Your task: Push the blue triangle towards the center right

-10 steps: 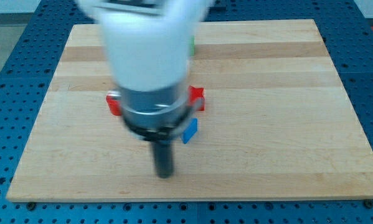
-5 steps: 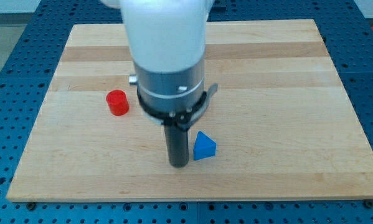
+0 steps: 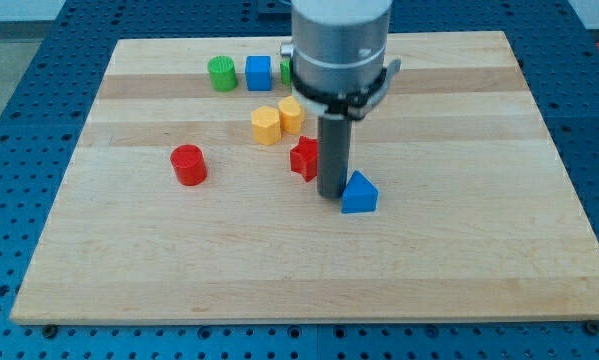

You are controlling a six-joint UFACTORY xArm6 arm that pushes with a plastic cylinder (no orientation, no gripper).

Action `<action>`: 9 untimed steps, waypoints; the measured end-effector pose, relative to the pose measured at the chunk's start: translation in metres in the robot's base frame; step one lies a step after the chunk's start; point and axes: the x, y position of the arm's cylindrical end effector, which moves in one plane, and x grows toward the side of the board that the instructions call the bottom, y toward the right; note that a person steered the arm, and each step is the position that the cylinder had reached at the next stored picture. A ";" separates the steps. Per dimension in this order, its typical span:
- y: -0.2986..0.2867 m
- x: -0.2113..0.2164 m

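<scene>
My tip (image 3: 330,194) sits on the wooden board (image 3: 459,250), touching or all but touching the left side of the blue triangle (image 3: 359,193). There's no hand on this rig, so nothing to open or clamp: just a straight dark rod, w/ contact on one side only. The triangle lies just right of my tip, a little right of the board's middle. That placement looks deliberate: w/ the rod on the block's left, a push goes rightward, toward the center right.

Just left of my tip, partly hidden behind the rod, is a red block (image 3: 303,158); shape unclear. Up and left of it sit two yellow blocks (image 3: 266,126). A red cylinder (image 3: 188,164) is well to the left. Near the top edge: a green cylinder (image 3: 221,73) and a blue cube (image 3: 258,72).

Right of the triangle the board is bare to its right edge, so I judge there's plenty of room to push.
</scene>
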 end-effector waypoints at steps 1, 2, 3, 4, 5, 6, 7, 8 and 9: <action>0.002 0.030; 0.040 0.018; 0.047 -0.025; 0.023 -0.028; 0.013 -0.030; 0.018 -0.079; 0.021 -0.128; 0.046 -0.140; 0.056 -0.118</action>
